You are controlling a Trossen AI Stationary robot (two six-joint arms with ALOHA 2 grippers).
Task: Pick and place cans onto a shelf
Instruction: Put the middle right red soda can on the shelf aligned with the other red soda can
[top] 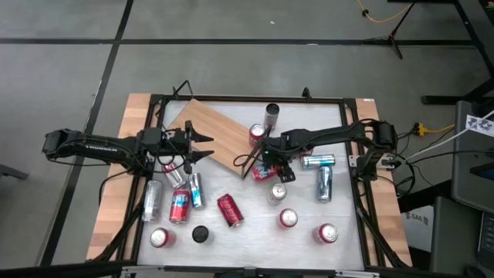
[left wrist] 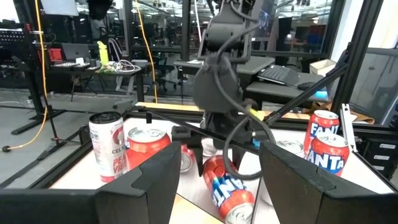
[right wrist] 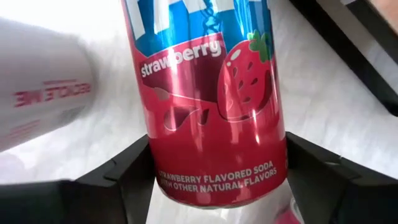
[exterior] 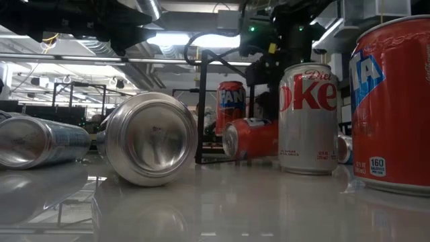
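My right gripper [top: 269, 165] points steeply down at the table's middle, shut on a red strawberry can [right wrist: 205, 93] that lies on its side [top: 261, 173] beside the shelf's black frame [top: 245, 165]. The shelf [top: 220, 131] is a light-brown board lying askew at the far middle. Two upright cans, one pale [top: 272, 114] and one red [top: 256, 133], stand by its right edge. My left gripper [top: 202, 147] hovers level over the board's left part, open, with nothing between its fingers [left wrist: 155, 171]. My right gripper pinches the can's round sides [right wrist: 159, 169] between its two fingers [right wrist: 121, 177], close to the end under the label's small print. The fingers come from above, pointing steeply down, across the can. The can lies level; I cannot tell whether it is off the table.
Several more cans lie or stand on the near half of the white table: silver ones at left [top: 153, 199], a red one lying [top: 230, 210], upright ones [top: 287, 218] [top: 327, 232], and silver ones lying at right [top: 318, 161]. A black disc [top: 200, 233] sits near the front.
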